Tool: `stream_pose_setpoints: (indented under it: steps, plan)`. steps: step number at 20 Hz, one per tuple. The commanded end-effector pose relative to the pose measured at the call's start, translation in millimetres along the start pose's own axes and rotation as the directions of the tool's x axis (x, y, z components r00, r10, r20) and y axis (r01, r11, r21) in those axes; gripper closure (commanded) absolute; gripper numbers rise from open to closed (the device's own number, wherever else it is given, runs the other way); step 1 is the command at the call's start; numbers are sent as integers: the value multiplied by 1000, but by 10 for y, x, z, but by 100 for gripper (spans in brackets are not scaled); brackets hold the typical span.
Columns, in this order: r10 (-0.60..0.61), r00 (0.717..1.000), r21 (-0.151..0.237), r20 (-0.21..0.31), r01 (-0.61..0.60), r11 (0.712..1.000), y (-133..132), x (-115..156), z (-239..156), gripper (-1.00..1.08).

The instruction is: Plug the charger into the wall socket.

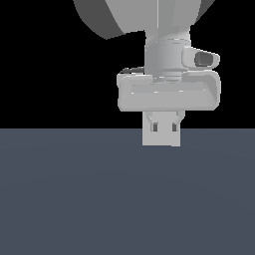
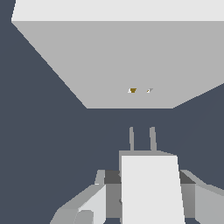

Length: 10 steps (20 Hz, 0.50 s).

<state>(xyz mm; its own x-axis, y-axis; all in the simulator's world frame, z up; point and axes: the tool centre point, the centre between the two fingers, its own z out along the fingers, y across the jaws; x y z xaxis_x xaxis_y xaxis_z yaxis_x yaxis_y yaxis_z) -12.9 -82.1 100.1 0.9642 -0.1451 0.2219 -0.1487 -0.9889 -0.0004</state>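
My gripper [image 2: 148,192] is shut on the charger [image 2: 151,188], a small off-white cube. Its two thin prongs [image 2: 131,139] point at the wall socket [image 2: 131,61], a large pale grey upright plate. The socket has two tiny holes [image 2: 132,90] near its middle. The prongs stand a short way off the plate, roughly in line with the holes. In the exterior view my gripper [image 1: 163,128] hangs low over the floor with the socket's pale block [image 1: 161,138] at its fingertips. I cannot make out the charger as a separate thing there.
A flat dark blue-grey floor [image 1: 74,199] lies under everything and also shows around the socket in the wrist view [image 2: 39,144]. The arm's hand body [image 1: 167,94] fills the upper middle of the exterior view.
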Motion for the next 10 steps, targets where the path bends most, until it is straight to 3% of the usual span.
stream_pose_setpoints:
  steps: [1,10]
  plan:
    - [0,1000,0,0,0,1000,1,58,11,108]
    - [0,1000,0,0,0,1000,2,356,82,108]
